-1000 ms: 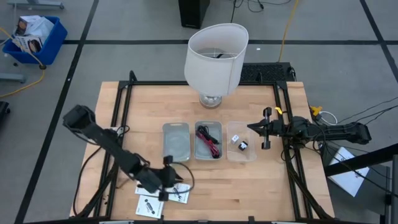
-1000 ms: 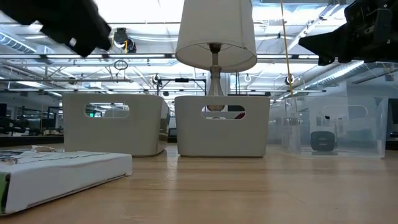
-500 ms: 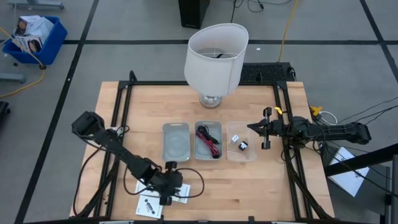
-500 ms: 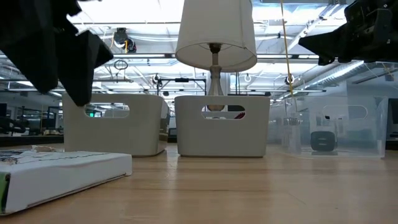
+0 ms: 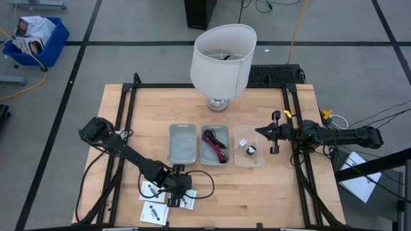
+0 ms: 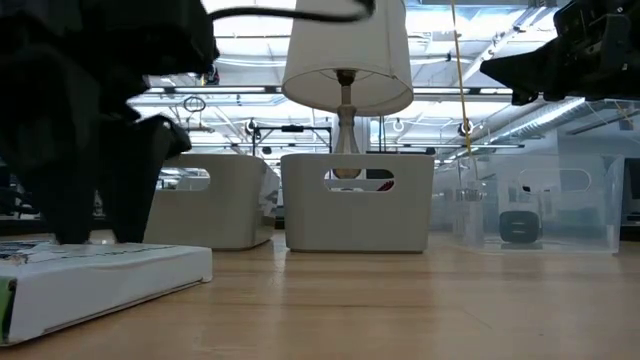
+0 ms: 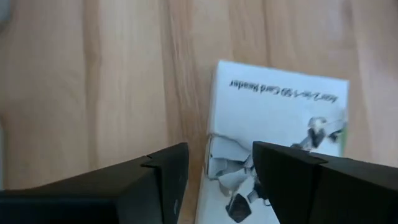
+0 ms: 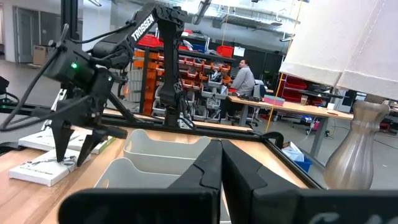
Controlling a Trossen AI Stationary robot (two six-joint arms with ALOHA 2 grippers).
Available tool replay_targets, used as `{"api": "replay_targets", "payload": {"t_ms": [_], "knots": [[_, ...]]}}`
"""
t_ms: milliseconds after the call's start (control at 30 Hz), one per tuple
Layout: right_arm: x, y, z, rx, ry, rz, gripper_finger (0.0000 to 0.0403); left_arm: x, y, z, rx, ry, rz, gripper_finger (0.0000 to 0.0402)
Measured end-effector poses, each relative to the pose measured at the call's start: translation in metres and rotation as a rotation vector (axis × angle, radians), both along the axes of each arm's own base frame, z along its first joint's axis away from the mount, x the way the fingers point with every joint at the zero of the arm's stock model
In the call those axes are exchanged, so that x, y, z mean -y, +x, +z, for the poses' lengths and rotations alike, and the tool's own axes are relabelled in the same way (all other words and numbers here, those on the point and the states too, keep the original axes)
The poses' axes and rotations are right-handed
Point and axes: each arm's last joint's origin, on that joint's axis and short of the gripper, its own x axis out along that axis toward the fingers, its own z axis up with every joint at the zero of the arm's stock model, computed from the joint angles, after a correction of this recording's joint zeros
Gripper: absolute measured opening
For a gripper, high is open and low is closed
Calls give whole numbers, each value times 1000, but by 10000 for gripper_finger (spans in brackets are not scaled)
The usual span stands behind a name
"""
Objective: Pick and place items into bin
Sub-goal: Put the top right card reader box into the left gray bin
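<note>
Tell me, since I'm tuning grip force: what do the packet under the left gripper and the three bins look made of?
Packet: probably thin matte white card, printed, edge torn. Left bin and middle bin: apparently opaque grey moulded plastic. Right bin: clear plastic, contents visible through it.

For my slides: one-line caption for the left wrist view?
Open left gripper poised over the torn edge of a white packet lying flat on the wooden table.

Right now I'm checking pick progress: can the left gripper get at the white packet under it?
Probably yes: the left gripper stands open right over the white packet, fingers astride its torn edge, nothing between.
</note>
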Motion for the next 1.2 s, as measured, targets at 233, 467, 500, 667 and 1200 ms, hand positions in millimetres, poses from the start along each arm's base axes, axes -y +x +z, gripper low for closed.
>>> {"api": "replay_targets", "payload": {"t_ms": [233, 467, 500, 667, 1200], "knots": [[0, 0, 0, 0, -4, -1, 0, 2, 2, -14, -39, -3, -3, 184], [0, 0, 0, 0, -4, 0, 0, 6, 1, -17, -37, 6, -30, 129], [0, 0, 0, 1, -4, -1, 0, 6, 1, -17, -37, 7, -32, 109], [0, 0, 0, 0, -4, -1, 0, 7, 1, -17, -26, 21, -64, 14], [0, 0, 0, 0, -4, -1, 0, 8, 10, 65, 167, 245, -163, 5]]}}
